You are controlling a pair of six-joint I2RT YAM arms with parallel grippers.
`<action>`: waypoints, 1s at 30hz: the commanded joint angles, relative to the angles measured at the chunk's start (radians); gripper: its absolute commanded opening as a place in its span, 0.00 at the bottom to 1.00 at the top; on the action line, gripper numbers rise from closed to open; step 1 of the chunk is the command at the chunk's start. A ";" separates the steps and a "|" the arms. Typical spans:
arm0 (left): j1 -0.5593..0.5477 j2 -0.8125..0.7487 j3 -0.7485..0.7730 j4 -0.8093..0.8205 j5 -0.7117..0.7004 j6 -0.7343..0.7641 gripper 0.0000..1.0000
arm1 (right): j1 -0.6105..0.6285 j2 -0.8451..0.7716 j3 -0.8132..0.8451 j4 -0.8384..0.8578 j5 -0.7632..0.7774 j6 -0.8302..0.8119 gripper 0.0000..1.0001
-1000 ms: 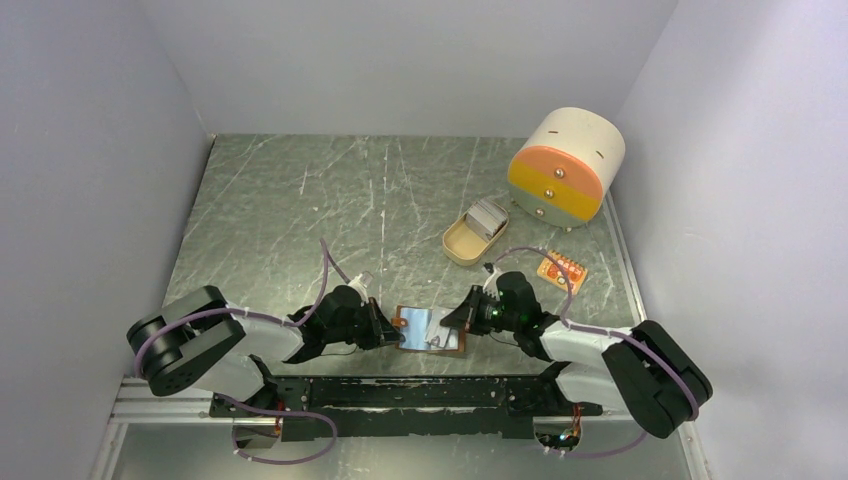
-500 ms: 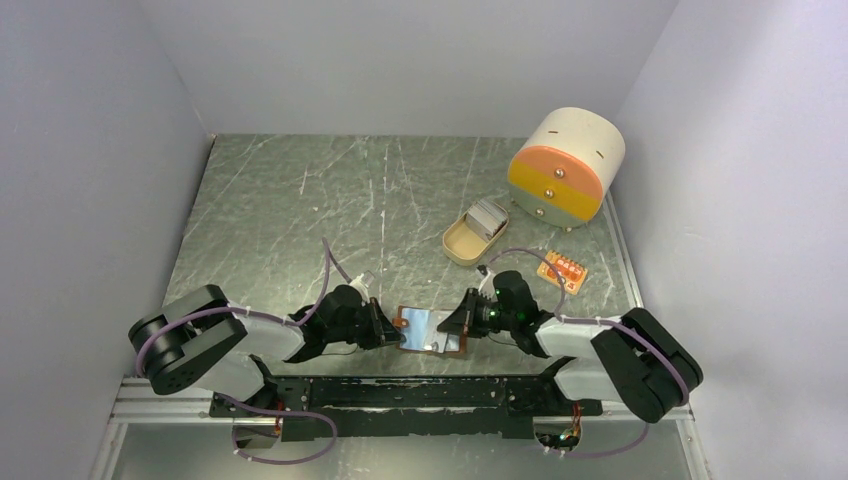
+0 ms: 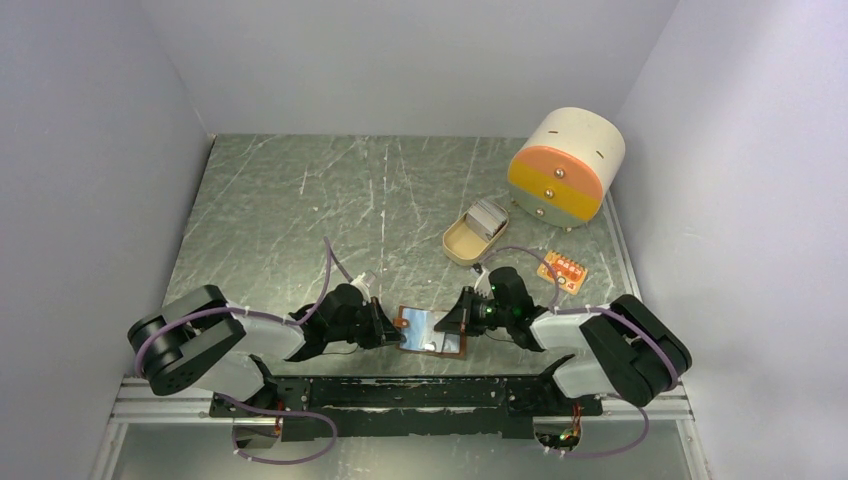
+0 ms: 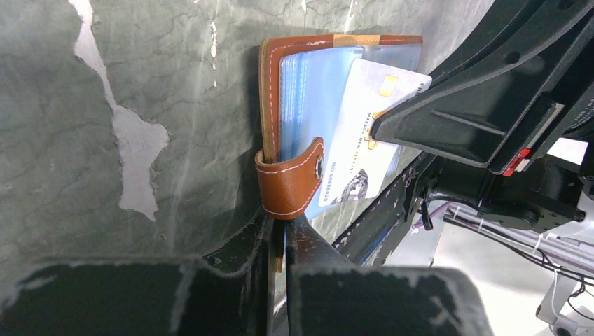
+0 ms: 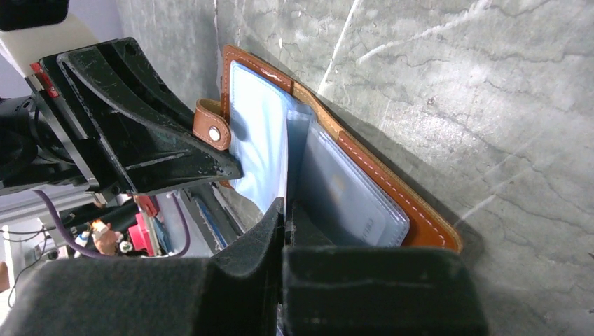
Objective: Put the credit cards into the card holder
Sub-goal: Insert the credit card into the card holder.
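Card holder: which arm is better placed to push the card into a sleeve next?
Right. The right gripper is shut on the credit card, which already lies against the blue sleeves of the card holder. The left gripper is clamped on the holder's edge, holding it open.

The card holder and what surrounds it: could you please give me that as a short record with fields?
card holder: lying open between the two sets of jaws
left jaws: shut on the card holder's left edge
right jaws: shut on the credit card
credit card: partly pushed into a clear sleeve
spare cards: stacked in the tan dish
drawer box: far right corner
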 commanded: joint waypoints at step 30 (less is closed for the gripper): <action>0.002 -0.005 0.006 0.012 0.015 0.013 0.09 | 0.007 -0.184 0.127 -0.520 0.198 -0.088 0.37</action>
